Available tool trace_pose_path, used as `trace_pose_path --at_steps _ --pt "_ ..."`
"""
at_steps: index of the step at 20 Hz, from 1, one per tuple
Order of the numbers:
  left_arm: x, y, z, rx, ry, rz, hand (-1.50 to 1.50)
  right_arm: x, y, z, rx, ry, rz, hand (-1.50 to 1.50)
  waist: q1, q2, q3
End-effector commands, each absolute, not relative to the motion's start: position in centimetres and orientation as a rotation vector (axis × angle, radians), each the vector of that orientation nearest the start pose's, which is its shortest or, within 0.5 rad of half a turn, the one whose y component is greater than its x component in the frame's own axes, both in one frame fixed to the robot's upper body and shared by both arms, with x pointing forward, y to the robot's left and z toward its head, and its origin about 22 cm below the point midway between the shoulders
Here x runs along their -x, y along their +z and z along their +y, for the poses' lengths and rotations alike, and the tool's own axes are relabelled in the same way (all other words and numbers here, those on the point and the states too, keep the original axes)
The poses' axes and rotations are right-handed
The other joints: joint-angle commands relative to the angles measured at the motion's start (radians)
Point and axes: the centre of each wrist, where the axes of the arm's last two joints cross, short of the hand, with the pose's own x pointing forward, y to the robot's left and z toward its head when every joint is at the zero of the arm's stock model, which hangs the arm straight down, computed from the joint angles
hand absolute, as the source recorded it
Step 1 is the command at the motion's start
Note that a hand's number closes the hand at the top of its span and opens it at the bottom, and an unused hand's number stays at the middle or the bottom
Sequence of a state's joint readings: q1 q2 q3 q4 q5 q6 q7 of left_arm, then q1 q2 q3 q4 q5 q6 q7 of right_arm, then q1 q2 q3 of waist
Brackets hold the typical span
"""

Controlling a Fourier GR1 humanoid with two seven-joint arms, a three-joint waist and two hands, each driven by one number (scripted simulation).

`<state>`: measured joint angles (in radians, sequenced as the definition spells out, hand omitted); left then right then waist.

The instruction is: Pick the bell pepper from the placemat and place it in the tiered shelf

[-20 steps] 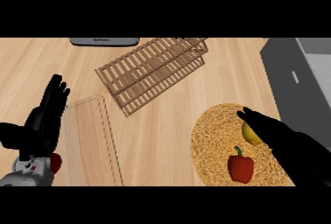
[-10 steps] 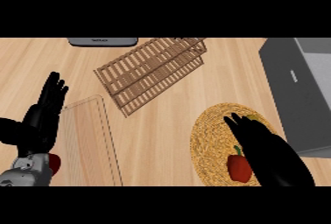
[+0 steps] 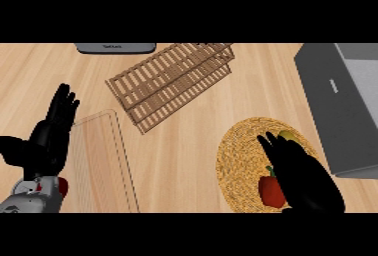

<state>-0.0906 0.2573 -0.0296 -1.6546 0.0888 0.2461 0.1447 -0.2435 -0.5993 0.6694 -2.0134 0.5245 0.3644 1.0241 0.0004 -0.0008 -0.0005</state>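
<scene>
I can read nothing; the flat grey device (image 3: 115,47) at my twelve o'clock edge bears small dark marking, too blurred.

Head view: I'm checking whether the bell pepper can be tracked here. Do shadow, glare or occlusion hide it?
Head view: even lighting, no glare on the wooden counter; the right hand covers the red bell pepper's right side, leaving its left part visible on the woven placemat, with no strong shadow over it.
</scene>
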Motion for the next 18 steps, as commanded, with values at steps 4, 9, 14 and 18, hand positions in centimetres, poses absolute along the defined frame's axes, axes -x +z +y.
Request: trace_pose_path --at_steps 4,9,14,18 --pt "-26.1 6.1 26.2 -0.238 0.046 -1.609 0.0 -21.0 9.5 -16.5 0.867 1.302 -0.823 -1.5 0.0 0.001 0.0" --pt "-25.1 5.6 27.6 -0.24 0.045 -1.603 0.0 -20.8 6.6 -18.6 0.851 1.317 -0.818 -1.5 0.0 0.0 0.001" --pt "-24.7 6.7 27.9 -0.238 0.041 -1.608 0.0 -21.8 5.7 -16.7 0.853 1.281 -0.884 -1.5 0.003 0.0 0.001" --pt "-25.8 5.9 27.2 -0.252 0.036 -1.599 0.0 -21.8 5.0 -17.2 0.842 1.306 -0.874 -1.5 0.0 0.001 0.001"
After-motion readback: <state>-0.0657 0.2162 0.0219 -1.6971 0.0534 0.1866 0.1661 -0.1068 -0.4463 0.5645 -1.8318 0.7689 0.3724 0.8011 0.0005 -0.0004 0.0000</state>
